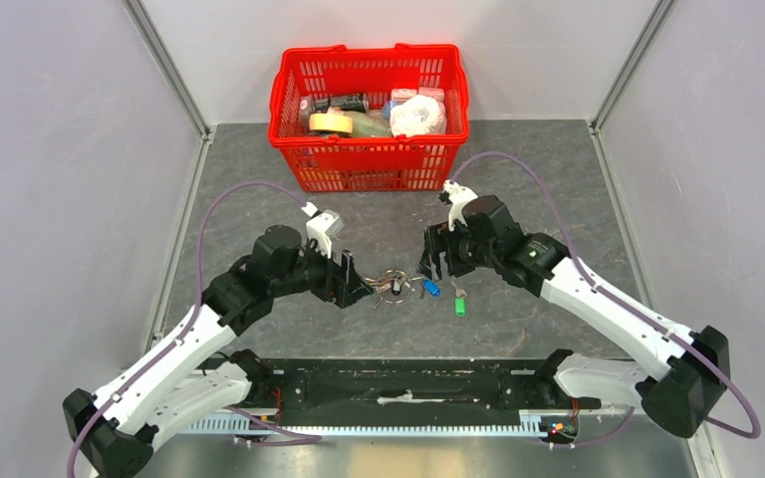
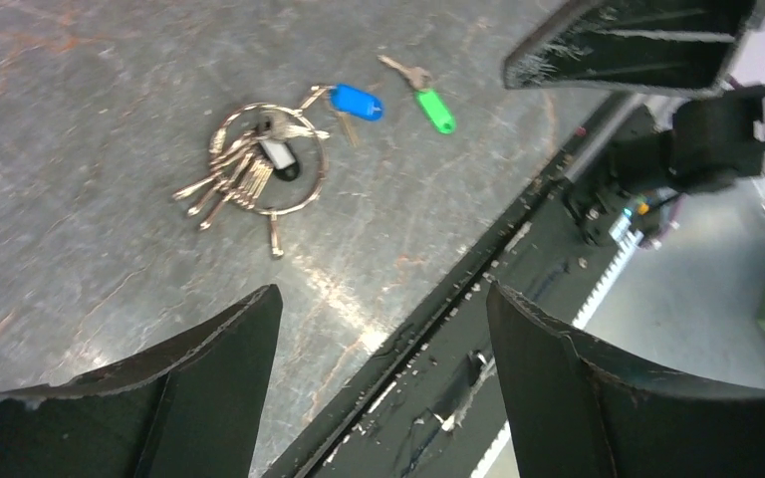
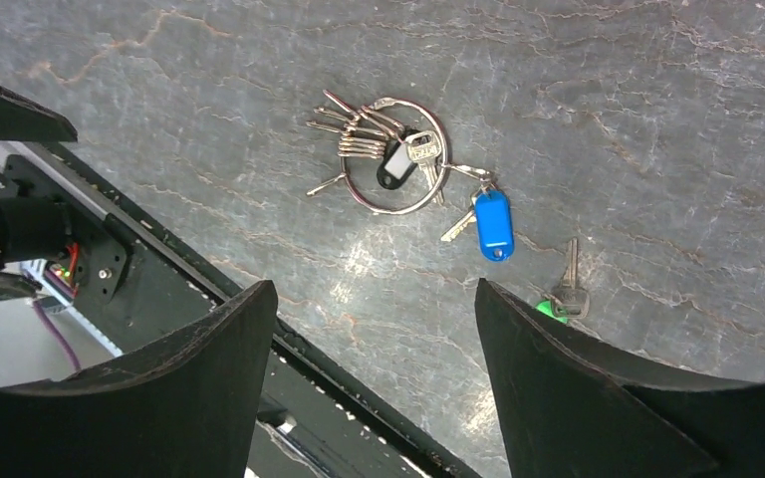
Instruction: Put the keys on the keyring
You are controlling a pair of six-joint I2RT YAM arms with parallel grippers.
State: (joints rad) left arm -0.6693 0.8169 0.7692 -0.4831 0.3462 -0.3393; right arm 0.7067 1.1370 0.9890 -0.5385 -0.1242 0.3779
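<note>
Keys lie flat on the table (image 1: 558,179) between the two arms. The blue key (image 3: 493,224) sits just beside the keyring (image 3: 395,167), perhaps touching it through a small link, though I cannot tell. The green key (image 2: 436,110) lies further out, apart from the ring. The left end effector (image 2: 383,314) and right end effector (image 3: 374,299) hover above, fingers spread wide, holding nothing.

The likely trouble is that such thin metal on a hard top gives blunt fingers little to pinch. A closing grip may skid a key away or drag the whole bunch. The wire ring's split would probably slip shut unless the other arm pins it.

The table is dark grey and stone-veined, with a black rail (image 1: 398,388) along its near edge. A red basket (image 1: 369,164) stands at the back, and pale walls (image 1: 60,149) enclose it all.
</note>
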